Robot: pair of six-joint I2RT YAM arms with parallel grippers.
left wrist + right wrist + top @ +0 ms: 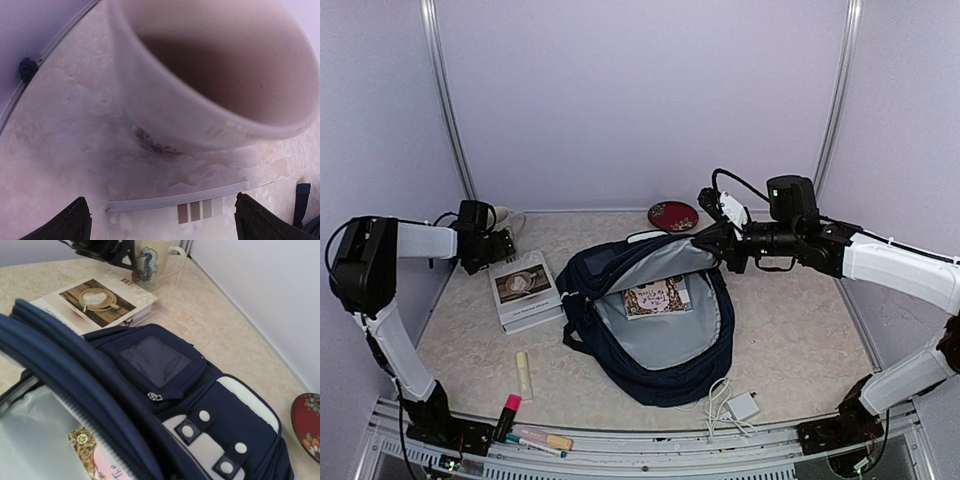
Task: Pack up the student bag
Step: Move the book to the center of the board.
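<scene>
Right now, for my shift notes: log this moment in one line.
left gripper: open, at coffee-picture book's edge | right gripper: shut on student bag rim, mouth held open | in bag: one book

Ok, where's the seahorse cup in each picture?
Top external: mug at far left, just behind the coffee-picture book.
Left wrist: fills the top, very close and blurry.
Right wrist: top middle, seahorse showing.
Shared landmark: that book, right beside the mug.
</scene>
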